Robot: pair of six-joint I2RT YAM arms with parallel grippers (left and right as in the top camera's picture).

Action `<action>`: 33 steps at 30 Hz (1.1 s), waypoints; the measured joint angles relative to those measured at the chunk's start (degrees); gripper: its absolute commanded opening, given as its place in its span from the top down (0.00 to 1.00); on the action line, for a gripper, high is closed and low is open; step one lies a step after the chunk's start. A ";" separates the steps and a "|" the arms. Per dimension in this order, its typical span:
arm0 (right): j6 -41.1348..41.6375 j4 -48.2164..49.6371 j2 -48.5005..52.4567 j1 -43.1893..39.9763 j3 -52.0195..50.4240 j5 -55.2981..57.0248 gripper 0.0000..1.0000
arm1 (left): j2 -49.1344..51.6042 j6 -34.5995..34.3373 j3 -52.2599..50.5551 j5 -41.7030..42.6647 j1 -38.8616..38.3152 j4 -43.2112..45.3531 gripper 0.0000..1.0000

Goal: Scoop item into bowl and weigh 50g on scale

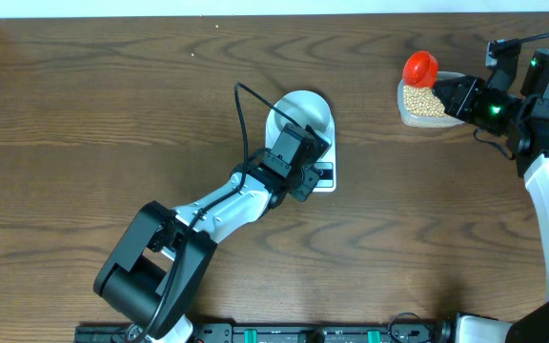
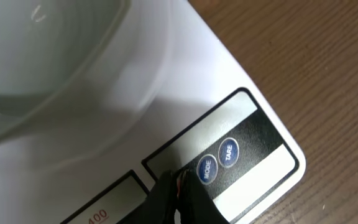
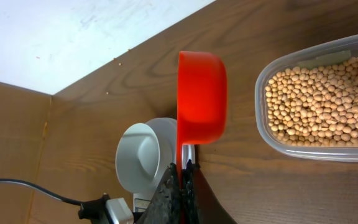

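The pale bowl [image 1: 303, 110] sits empty on the white scale [image 1: 327, 181] at mid-table. My left gripper [image 1: 305, 179] is shut, with its tips down at the scale's button edge. In the left wrist view the tips [image 2: 180, 185] rest just left of the blue MODE button [image 2: 206, 169], with the bowl [image 2: 42, 56] behind. My right gripper [image 1: 446, 95] is shut on the handle of a red scoop [image 1: 420, 68], held above the beans [image 1: 424, 101]. In the right wrist view the scoop [image 3: 202, 99] is left of the beans [image 3: 322, 99]. Its inside is hidden.
The beans lie in a clear plastic tub [image 1: 408, 120] at the far right, near the table's back edge. A black cable [image 1: 243, 114] arcs over the left arm beside the scale. A TARE button [image 2: 228, 152] sits next to MODE.
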 measured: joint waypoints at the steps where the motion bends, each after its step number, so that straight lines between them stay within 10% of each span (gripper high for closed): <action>1: 0.00 0.00 0.00 0.00 0.00 -0.02 0.99 | 0.00 0.00 0.00 0.00 0.00 0.17 0.92; 33: -1.11 -0.42 0.00 0.00 0.00 0.02 0.99 | 1.68 -0.02 0.11 0.09 0.00 0.42 0.93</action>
